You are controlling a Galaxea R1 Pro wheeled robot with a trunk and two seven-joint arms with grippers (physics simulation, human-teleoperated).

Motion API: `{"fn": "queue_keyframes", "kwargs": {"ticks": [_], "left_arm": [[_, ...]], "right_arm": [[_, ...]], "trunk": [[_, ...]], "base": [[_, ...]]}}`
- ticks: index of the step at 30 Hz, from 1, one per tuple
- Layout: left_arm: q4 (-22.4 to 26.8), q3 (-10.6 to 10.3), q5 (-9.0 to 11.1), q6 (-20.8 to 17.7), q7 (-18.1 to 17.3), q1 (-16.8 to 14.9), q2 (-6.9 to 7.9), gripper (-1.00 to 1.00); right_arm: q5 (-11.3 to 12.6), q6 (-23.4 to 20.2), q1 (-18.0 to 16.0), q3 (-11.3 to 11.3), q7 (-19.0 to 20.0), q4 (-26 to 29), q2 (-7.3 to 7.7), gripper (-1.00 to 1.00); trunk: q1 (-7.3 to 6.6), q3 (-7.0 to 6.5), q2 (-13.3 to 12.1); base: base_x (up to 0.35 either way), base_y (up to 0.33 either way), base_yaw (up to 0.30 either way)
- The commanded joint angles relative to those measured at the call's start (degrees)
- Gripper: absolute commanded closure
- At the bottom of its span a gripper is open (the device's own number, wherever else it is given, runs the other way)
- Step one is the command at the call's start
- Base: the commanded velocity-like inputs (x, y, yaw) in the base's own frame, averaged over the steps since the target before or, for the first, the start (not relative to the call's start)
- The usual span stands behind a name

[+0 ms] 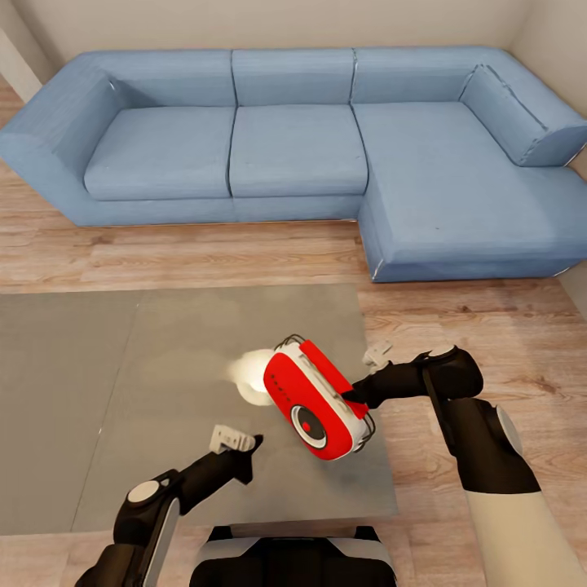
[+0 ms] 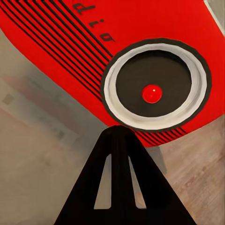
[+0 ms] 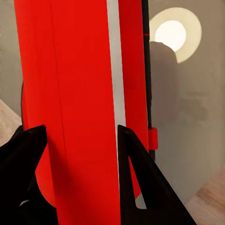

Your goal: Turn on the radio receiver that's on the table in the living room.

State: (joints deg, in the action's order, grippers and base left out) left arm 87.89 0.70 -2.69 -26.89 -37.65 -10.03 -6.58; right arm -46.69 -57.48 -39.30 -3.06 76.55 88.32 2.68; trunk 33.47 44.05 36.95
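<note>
Red and glossy, the small retro radio receiver (image 1: 318, 399) with rounded corners and a white trim band hangs tilted above the near right part of the low grey-taupe reflective table (image 1: 98, 408), gripped in my right pincer (image 1: 356, 397). Its face slants down toward me, the round dial (image 1: 310, 425) at the low end, a dark disc ringed in white with a red centre. My right wrist view shows the body edge-on, the white band (image 3: 116, 93) running along it, and my two black fingers (image 3: 136, 173) pressed against opposite sides of the case, so that pincer is closed around the radio. My right arm (image 1: 456, 408) comes in from the right, bent at the elbow, forearm reaching left over the table's edge.

My left pincer (image 1: 244, 456) sits lower, just in front of the radio's dial end, the arm stretched forward from my left shoulder. In the left wrist view its black finger (image 2: 117, 183) points at the dial (image 2: 152, 93), the tip close under the white ring; whether they touch I cannot tell. I also cannot tell how wide this pincer stands.

A bright round reflection (image 1: 249, 375) glows on the tabletop behind the radio. Beyond the table lie the light wood floor (image 1: 204, 253) and the large blue L-shaped sofa (image 1: 302, 147).
</note>
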Motion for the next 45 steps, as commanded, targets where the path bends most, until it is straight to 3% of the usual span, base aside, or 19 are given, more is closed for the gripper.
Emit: {"fn": "queue_keyframes", "kwargs": {"ticks": [1,4,6,10,26,32,39,45], "left_arm": [[0.00,0.00,0.05,0.00,0.02,-0.23,-0.11,1.00],[-0.02,0.00,1.54,0.00,0.03,-0.67,-0.18,1.00],[-0.02,0.00,4.96,-0.02,-0.03,-0.99,-0.18,1.00],[-0.04,0.00,6.93,-0.29,-0.05,-1.10,-0.19,1.00],[-0.08,-0.05,7.56,-1.21,-0.05,-2.14,-0.36,1.00],[-0.21,-0.57,7.77,-1.69,-0.50,-2.35,-2.12,1.00],[-0.67,-6.72,7.73,-3.25,0.06,-2.36,-2.67,1.00],[-0.83,-7.85,7.77,-3.33,0.19,-2.36,-2.67,1.00]], "right_arm": [[0.28,-0.18,0.01,-0.18,0.00,0.05,-0.03,1.00],[0.28,-0.18,-0.02,-0.32,0.00,0.09,-0.04,1.00],[0.27,-0.19,-0.03,-0.34,0.00,0.10,-0.05,1.00],[0.28,-0.25,0.00,-0.25,0.06,0.17,-0.05,1.00],[-0.42,-0.27,0.00,-0.39,0.00,0.13,-0.05,1.00],[-0.56,-0.27,0.01,-0.42,-0.09,0.10,-0.11,1.00],[-0.54,-0.34,0.01,-0.44,-0.09,0.10,-0.27,1.00],[-0.53,-0.35,0.01,-0.46,-0.09,0.10,-0.18,1.00]], "trunk": [[0.00,0.00,0.00],[0.00,0.00,0.00],[0.00,0.00,0.00],[0.00,0.00,0.00],[0.00,0.00,0.00],[0.00,0.00,0.00],[0.00,0.00,0.00],[0.00,0.00,0.00]], "base": [[0.000,0.000,0.000],[0.000,0.000,0.000],[0.000,0.000,0.000],[0.000,0.000,0.000],[0.000,0.000,0.000],[0.000,0.000,0.000],[0.000,0.000,0.000],[0.000,0.000,0.000]]}}
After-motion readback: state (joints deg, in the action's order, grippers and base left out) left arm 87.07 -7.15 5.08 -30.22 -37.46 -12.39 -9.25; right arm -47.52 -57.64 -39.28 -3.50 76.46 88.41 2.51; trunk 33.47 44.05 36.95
